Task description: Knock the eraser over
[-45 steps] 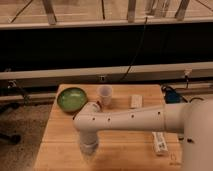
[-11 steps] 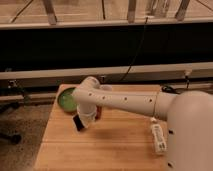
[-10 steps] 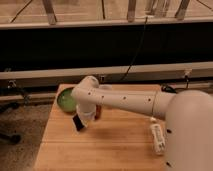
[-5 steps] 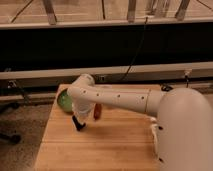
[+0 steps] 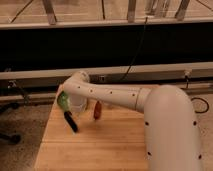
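Matt wooden table (image 5: 115, 145), glossy green bowl (image 5: 62, 100), end effector (image 5: 75, 106) unclear

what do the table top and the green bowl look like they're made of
Table top: looks like light wood or bamboo, matte, with faint lengthwise strips. Green bowl: smooth uniform colour, probably plastic or glazed ceramic; mostly hidden by the arm. The gripper hangs beside it.

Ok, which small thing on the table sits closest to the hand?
The reddish-orange thing, just right of the hand.
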Available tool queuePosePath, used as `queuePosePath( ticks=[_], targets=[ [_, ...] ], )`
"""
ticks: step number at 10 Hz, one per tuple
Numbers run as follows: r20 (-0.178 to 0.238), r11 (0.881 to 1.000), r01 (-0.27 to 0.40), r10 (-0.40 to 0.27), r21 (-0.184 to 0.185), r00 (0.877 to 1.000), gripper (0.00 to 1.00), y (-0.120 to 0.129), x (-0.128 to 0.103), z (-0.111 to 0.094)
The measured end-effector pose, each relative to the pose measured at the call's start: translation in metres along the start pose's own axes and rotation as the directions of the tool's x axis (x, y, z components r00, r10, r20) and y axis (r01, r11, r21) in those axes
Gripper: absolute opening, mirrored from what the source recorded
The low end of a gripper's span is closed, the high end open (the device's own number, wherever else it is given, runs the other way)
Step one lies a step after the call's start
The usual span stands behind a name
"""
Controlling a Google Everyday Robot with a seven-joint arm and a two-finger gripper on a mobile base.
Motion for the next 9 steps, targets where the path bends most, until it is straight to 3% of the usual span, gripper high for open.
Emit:
queuePosePath(
  ticks=[2, 5, 9],
  targets=[
    [0.014, 1.000, 0.021, -0.022, 0.023, 1.000, 0.00, -0.009, -0.001, -0.001],
    [0.043, 0.999, 0.037, -0.037, 0.005, 0.998, 0.00, 0.006, -0.014, -0.003],
    [0.102, 0.994, 0.112, -0.113, 0.013, 0.988, 0.00, -0.013, -0.055, 0.002]
  ],
)
